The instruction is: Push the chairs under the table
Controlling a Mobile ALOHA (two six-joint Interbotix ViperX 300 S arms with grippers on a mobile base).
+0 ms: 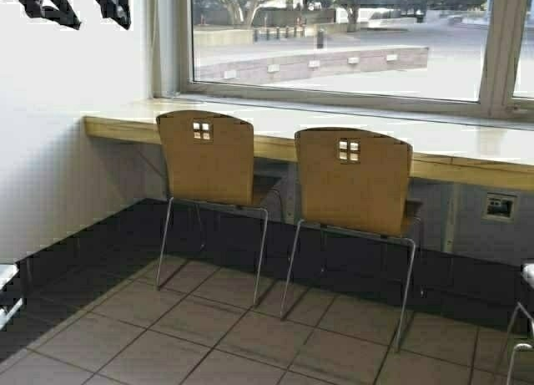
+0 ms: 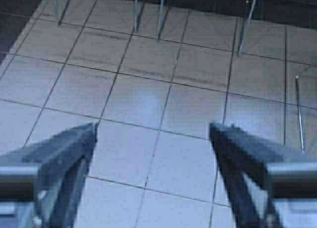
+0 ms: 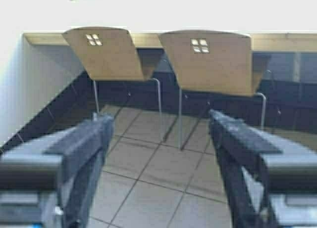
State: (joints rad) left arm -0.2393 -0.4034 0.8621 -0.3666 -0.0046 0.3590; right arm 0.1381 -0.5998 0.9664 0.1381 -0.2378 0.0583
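The right gripper (image 3: 158, 134) hangs high over the tiled floor (image 1: 250, 326) with its two dark fingers (image 3: 84, 139) spread wide apart, and nothing is between them. It points straight ahead at the chairs. The left gripper (image 2: 153, 139) is also wide open and holds nothing; it tips down at the bare tiles just in front of it, and only thin chrome chair legs (image 2: 159, 15) show farther off. Ahead of the right gripper, past a few rows of tiles, stand two tan chairs side by side, with their backs to the grippers. The right chair (image 1: 355, 180) is a little to the right of the right gripper, and the left chair (image 1: 206, 157) is off to that gripper's left. Each has four little square holes in its curved back. Their seats reach under the front edge of the table (image 1: 467, 155), but their backs stand out in front of it. Behind the table is a big window (image 1: 334, 34), far from both grippers.
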